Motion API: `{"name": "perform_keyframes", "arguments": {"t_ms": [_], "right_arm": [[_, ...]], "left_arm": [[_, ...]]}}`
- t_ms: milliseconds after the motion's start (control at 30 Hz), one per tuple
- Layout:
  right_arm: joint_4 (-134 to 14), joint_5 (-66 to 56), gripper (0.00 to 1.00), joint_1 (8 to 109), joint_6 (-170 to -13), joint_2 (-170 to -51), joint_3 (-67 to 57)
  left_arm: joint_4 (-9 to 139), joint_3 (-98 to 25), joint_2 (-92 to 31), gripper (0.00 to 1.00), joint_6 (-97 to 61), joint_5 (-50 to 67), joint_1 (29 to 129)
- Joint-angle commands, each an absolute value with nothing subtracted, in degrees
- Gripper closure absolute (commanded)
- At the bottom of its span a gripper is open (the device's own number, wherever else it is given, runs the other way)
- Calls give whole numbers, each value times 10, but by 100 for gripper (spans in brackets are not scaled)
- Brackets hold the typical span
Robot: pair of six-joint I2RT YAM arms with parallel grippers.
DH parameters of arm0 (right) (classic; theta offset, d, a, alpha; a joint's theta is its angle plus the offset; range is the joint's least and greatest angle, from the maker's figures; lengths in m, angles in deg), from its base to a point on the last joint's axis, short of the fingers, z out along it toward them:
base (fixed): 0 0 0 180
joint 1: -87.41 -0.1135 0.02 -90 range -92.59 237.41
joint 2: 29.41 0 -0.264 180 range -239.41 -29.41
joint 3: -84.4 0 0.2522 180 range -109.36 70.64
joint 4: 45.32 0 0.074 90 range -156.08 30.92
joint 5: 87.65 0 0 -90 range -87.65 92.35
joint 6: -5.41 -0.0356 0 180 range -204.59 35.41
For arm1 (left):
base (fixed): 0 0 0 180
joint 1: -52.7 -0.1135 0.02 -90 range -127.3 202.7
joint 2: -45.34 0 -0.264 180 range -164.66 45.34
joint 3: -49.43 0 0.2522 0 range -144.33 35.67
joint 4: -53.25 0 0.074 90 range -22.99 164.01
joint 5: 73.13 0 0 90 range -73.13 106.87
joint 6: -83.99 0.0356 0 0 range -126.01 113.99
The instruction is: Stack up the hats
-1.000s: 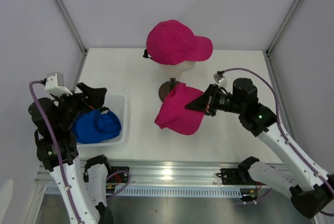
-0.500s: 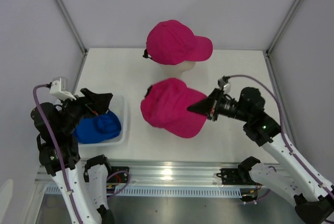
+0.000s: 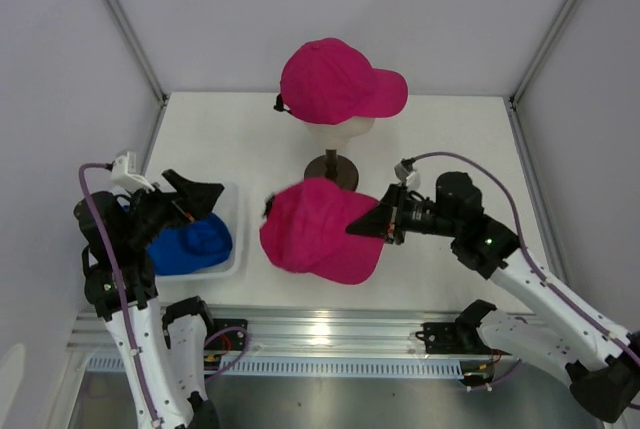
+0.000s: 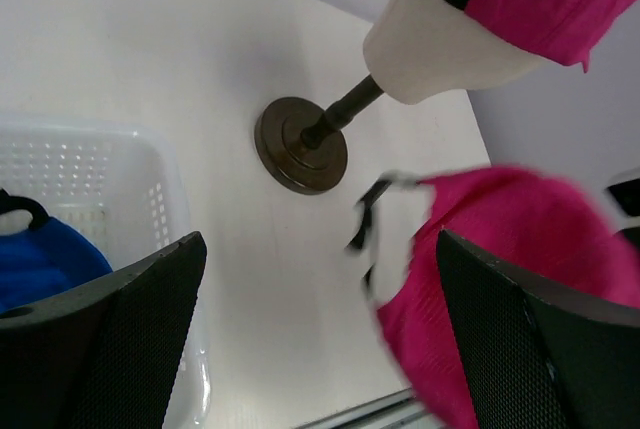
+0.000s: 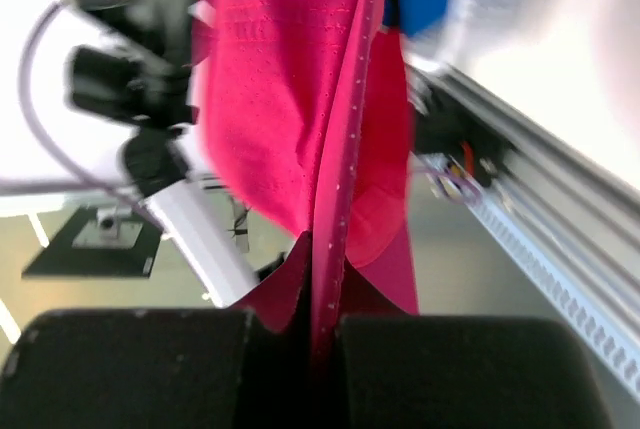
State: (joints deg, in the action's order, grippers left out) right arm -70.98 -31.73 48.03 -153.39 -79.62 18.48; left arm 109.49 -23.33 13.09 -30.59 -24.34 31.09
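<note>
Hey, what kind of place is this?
Probably a robotics lab cell: a white table walled by plain panels, two arms bolted to a metal rail, and a mannequin head.

I find the top camera set high behind the rig, looking down on the whole table [image 3: 450,129]. The left wrist camera faces low across it toward the mannequin stand [image 4: 300,144]. The right wrist camera sits tight against the pink hat [image 5: 290,99], which all three views share.
</note>
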Motion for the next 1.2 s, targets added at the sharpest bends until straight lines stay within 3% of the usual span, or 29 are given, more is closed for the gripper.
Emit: {"name": "perform_keyframes", "arguments": {"t_ms": [0,33,100,467,1167], "right_arm": [[-607,-369,100,489,-1581,-814,220],[-690,-363,100,489,-1545,-822,186],[-722,-368,100,488,-1502,-834,114],[-607,-491,100,541,-1524,-889,70],[-598,-554,100,554,-1492,-910,17]], "left_arm": [[1082,-181,133,1,-333,-258,315],[1062,-172,132,1,-342,-271,317],[1024,-128,133,1,-387,-327,321],[936,-67,73,3,-438,-237,557],[709,-41,-70,10,-485,-366,574]]}}
